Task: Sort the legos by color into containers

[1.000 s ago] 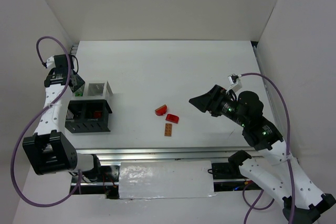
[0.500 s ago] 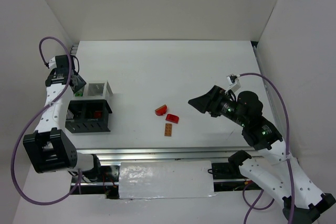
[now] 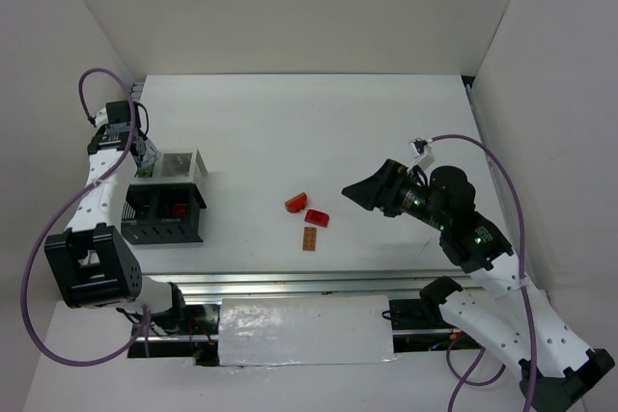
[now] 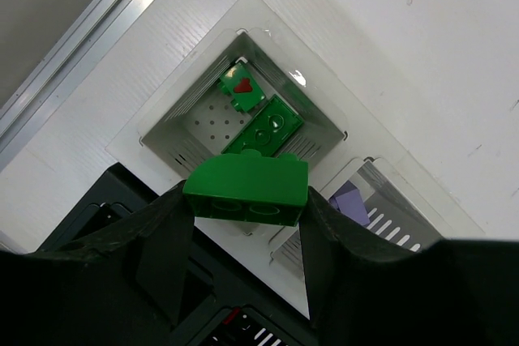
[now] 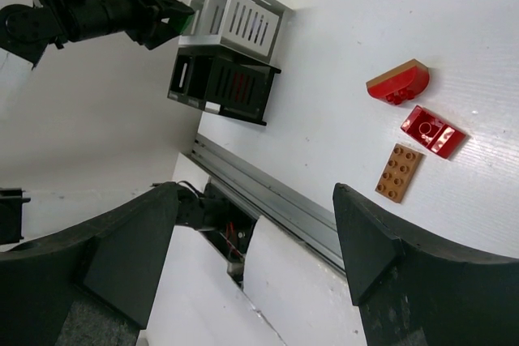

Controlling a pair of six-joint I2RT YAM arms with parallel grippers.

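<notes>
My left gripper (image 3: 145, 155) is shut on a green brick (image 4: 251, 180) and holds it above the far-left white bin (image 4: 174, 91), which has two green bricks (image 4: 263, 123) in it. The white bin beside it (image 3: 182, 167) holds a lavender brick (image 4: 350, 200). Two black bins (image 3: 164, 214) stand in front, and one holds a red brick (image 3: 180, 207). A curved red brick (image 3: 295, 203), a flat red brick (image 3: 317, 218) and an orange-brown plate (image 3: 309, 238) lie loose mid-table. My right gripper (image 3: 360, 191) is open and empty, hovering right of them.
The loose bricks also show in the right wrist view: the curved red brick (image 5: 397, 84), the flat red brick (image 5: 431, 131) and the orange-brown plate (image 5: 400, 172). A metal rail (image 3: 290, 282) runs along the table's near edge. White walls enclose the table on three sides.
My left gripper has come down slightly over the white bin, still holding the green brick. My right gripper has edged a little to the left.
</notes>
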